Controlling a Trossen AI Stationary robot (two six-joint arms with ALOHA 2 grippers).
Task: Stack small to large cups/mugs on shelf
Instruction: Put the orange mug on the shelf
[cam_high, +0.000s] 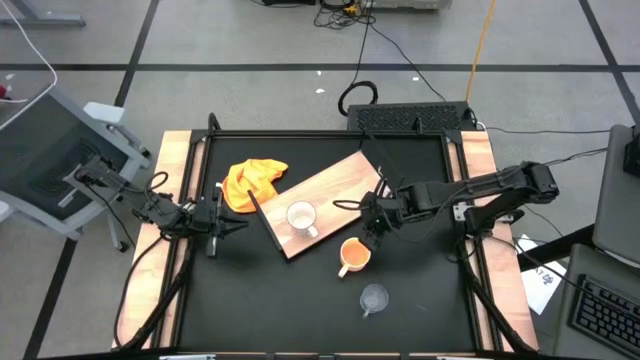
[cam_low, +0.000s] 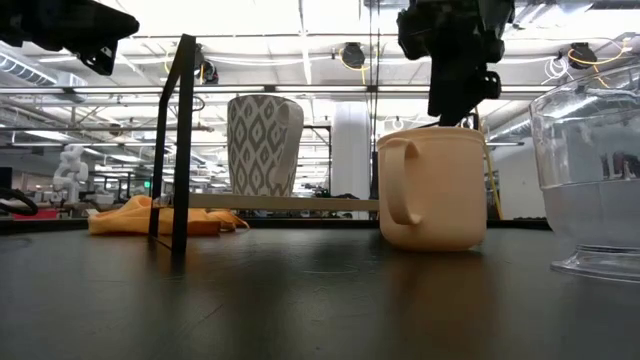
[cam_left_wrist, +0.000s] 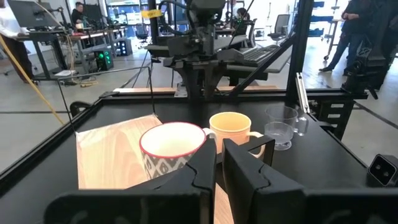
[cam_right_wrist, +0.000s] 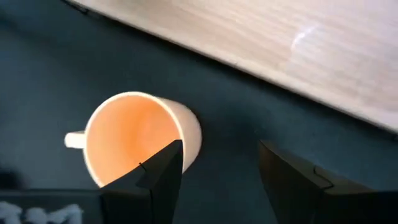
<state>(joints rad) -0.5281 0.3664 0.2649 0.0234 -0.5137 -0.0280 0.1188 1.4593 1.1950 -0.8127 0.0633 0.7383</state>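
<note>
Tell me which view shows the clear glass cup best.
Left wrist view: the clear glass cup shows whole, upright, beside the yellow-orange mug. High view shows it small, from above. Low view cuts it at the edge. Right wrist view misses it.

A crumpled yellow-orange cloth (cam_high: 252, 182) lies on the black worktop (cam_high: 300, 300) left of centre in the high view. A black textured panel lies beyond the worktop's top edge, cables (cam_high: 400, 55) trailing over the grey floor (cam_high: 250, 50). People (cam_left_wrist: 354, 31) stand at upper right in the left wrist view.
</note>
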